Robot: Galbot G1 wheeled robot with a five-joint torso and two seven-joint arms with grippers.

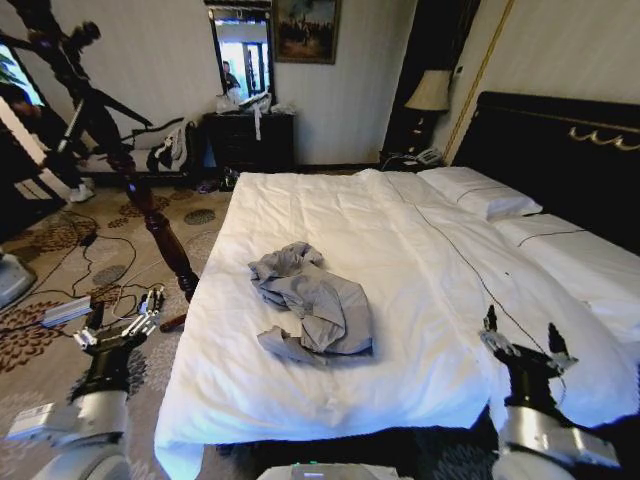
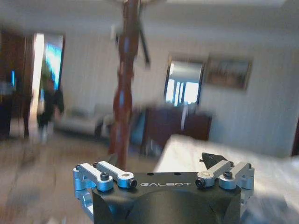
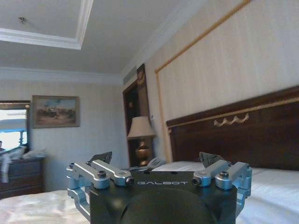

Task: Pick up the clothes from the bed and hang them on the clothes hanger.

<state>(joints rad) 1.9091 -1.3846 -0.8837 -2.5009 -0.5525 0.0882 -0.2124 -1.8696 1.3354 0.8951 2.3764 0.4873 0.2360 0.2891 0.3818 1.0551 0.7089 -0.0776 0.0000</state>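
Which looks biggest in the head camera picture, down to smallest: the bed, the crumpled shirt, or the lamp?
1. The bed, by far the largest.
2. The grey-blue shirt crumpled on the duvet.
3. The lamp looks smallest, but it stands far back by the wall, so its true size against the shirt is unsure.

Open duvet all around the shirt (image 1: 312, 305) on the bed (image 1: 400, 240); approach is free from 6, 3 and 9 o'clock. Pillows (image 1: 480, 192) and headboard (image 1: 560, 150) block at 2 o'clock. Coat stand (image 1: 150, 205) stands just off the bed's edge at 10 o'clock, cables (image 1: 95, 270) on the floor around it.
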